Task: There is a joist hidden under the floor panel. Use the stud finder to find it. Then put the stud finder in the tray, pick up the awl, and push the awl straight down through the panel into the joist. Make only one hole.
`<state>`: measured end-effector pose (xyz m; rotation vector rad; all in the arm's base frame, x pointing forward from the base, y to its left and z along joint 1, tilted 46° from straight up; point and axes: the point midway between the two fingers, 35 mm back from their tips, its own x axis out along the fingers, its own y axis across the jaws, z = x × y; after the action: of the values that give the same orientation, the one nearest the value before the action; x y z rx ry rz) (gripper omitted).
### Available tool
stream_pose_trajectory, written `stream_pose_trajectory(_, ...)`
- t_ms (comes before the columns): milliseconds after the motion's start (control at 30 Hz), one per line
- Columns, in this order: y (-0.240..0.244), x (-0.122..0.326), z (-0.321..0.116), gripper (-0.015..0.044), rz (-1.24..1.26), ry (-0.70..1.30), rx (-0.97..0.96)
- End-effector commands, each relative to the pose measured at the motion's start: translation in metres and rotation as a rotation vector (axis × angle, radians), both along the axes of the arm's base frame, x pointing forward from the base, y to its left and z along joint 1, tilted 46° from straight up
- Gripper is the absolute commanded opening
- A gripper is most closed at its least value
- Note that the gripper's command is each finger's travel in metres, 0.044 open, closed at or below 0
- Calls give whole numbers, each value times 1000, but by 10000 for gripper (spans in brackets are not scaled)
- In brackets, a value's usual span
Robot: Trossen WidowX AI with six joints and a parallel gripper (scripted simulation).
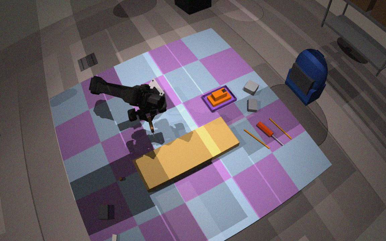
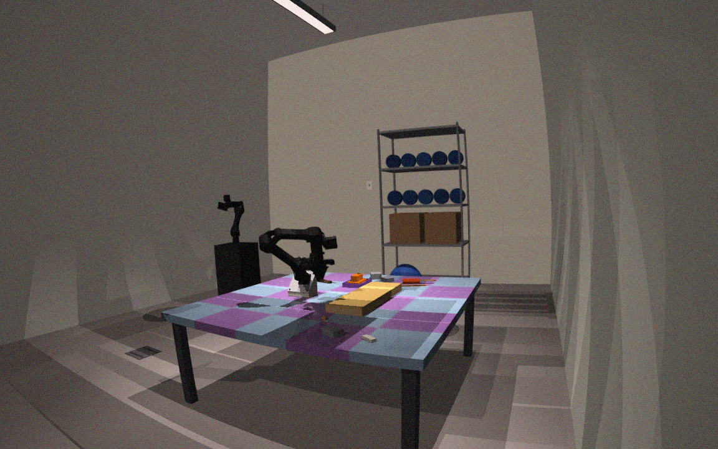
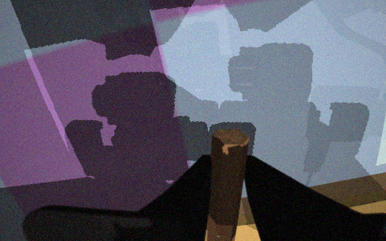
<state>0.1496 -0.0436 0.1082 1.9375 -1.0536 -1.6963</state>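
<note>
My gripper (image 1: 148, 117) (image 3: 226, 163) is shut on the awl (image 1: 150, 124) (image 3: 227, 181), gripping its brown wooden handle. The awl is held nearly level above the checked table, just behind the left part of the floor panel (image 1: 185, 152) (image 2: 364, 299) (image 3: 364, 194), a long yellow-orange board lying flat. The orange stud finder (image 1: 219, 95) (image 2: 356, 277) lies in the purple tray (image 1: 224, 104) behind the panel's right end. The awl's tip is hidden in the wrist view.
Two grey blocks (image 1: 250, 86) (image 1: 252, 104) lie right of the tray. A red screwdriver (image 1: 264, 129) and two pencils (image 1: 255, 138) (image 1: 279, 128) lie right of the panel. A small orange cube (image 1: 120, 178) and a dark block (image 1: 106, 212) lie at the front left.
</note>
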Motion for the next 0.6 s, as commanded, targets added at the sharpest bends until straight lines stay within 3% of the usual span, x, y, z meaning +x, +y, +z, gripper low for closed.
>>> stream_pose_trajectory(0,12,-2,15,0,-5,-6,-13)
stream_pose_trajectory(233,16,1,14,0,-33,-89,14)
stream_pose_trajectory(567,30,25,-1,0,-215,-566,229)
